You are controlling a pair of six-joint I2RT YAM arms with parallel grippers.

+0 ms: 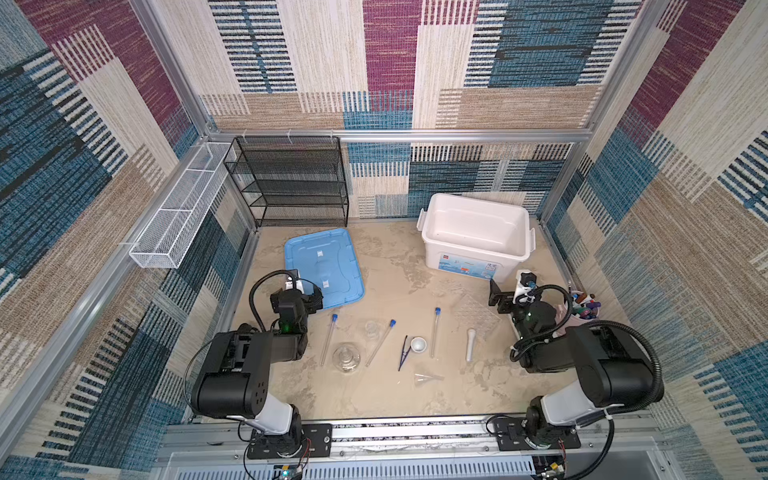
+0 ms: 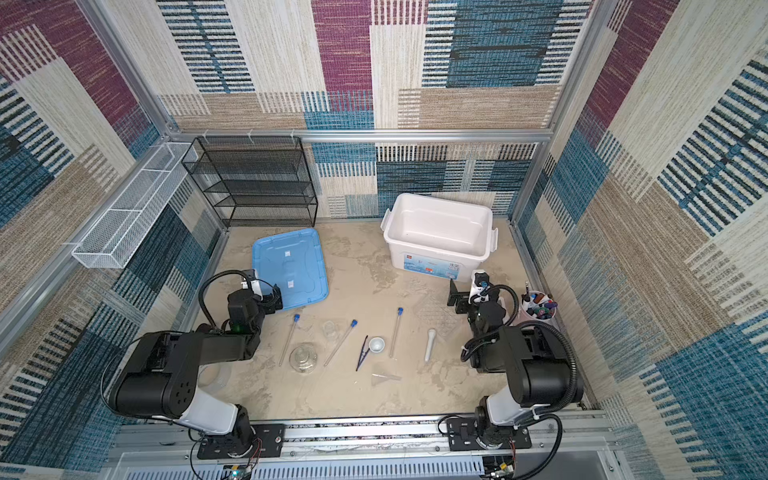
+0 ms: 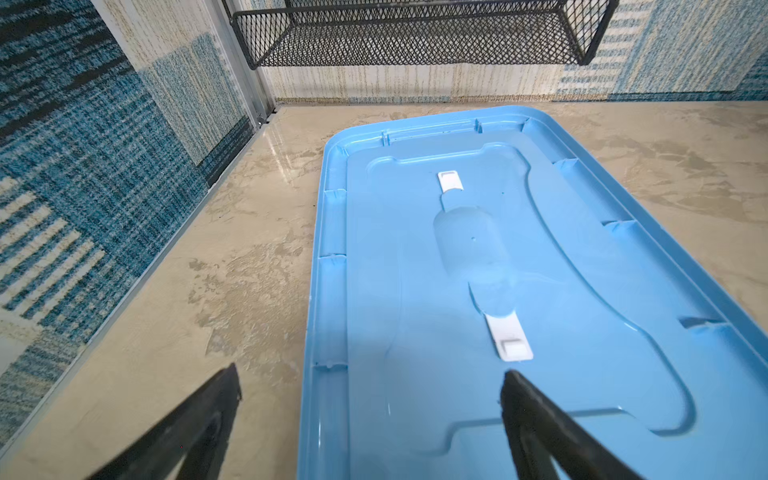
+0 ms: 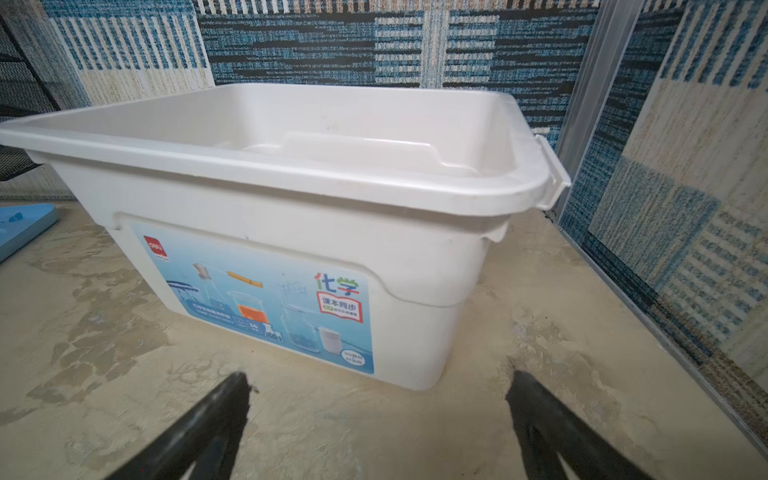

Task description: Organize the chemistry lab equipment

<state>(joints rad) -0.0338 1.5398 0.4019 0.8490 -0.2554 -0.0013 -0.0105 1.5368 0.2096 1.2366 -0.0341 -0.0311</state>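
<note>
The left gripper point(image 1: 312, 297) hangs with its fingers spread wide and empty over the near corner of the blue lid point(image 1: 324, 262). In the left wrist view its fingertips frame only that lid. All the equipment lies behind those fingertips and off to this gripper's right, back toward the arm bases.

Nearest is the left test tube point(image 1: 328, 340), flat on the table. Its blue cap is the end closest to this gripper, and its long axis runs away toward the bases. The flask point(image 1: 346, 357) stands beside that tube's uncapped end. Further to the gripper's right are the beaker point(image 1: 372, 327) and the slanted middle test tube point(image 1: 380, 342).

Next come the tweezers point(image 1: 403, 353), just beside the mortar point(image 1: 418, 344). The right test tube point(image 1: 435, 332) follows, also lying lengthwise front to back. The funnel point(image 1: 426, 378) lies on its side nearer the bases, and the pestle point(image 1: 471, 345) is beyond it.

The rack point(image 1: 476, 316) sits just left of the right gripper point(image 1: 500, 298), slightly behind its fingertips. That gripper is also spread and holds nothing, and it is aimed at the front wall of the white bin point(image 4: 415, 266).

By my reading, the left arm is better placed for the left tube and the flask. The right arm is better placed for the rack, the pestle and the right tube. Either arm would have to swing back from where it points and close across a tube's width, not along its length.
</note>
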